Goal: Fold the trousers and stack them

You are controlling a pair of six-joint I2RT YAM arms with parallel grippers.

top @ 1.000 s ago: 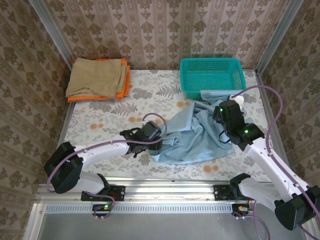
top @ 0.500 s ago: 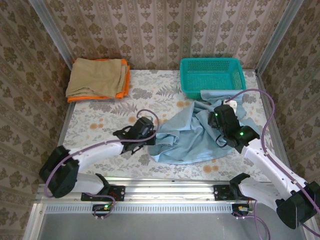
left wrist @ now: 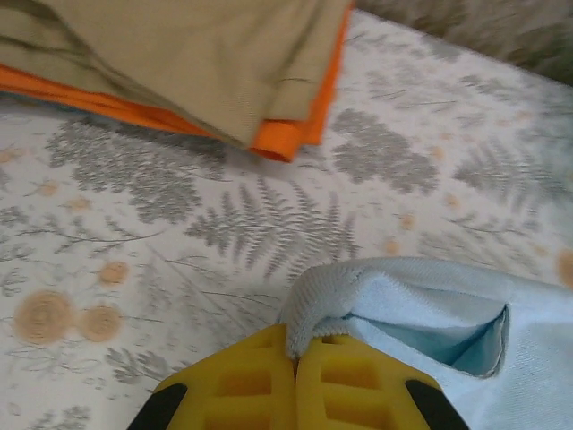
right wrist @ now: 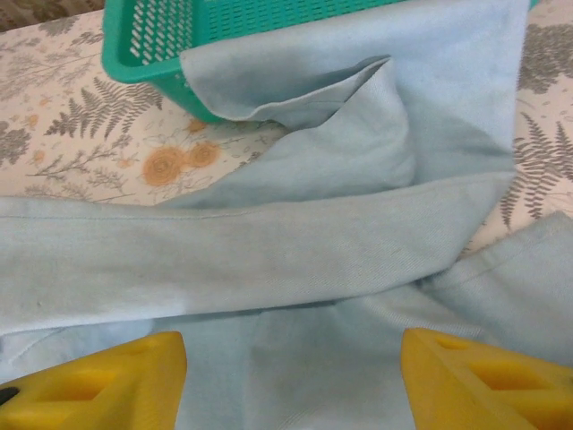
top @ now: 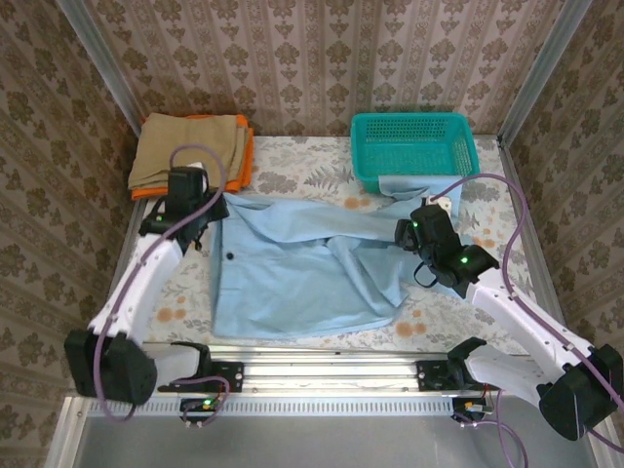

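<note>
Jaws on my left gripper (left wrist: 294, 356) are clenched on an edge of the trousers (top: 292, 278) by the desk's (top: 292, 166) left edge. My right gripper (right wrist: 286, 358) gapes wide over them. They lie spread along the near edge, one end draped on the basket (top: 414, 132).

One pair of light-blue trousers (top: 292, 278). One teal basket (top: 363, 161). Two folded cloths in one stack at the far left corner of the worktop (top: 302, 166): one tan cloth (top: 185, 151), one orange cloth (left wrist: 282, 141). Two pincers: one left pincer (left wrist: 295, 358), one right pincer (right wrist: 291, 367).
</note>
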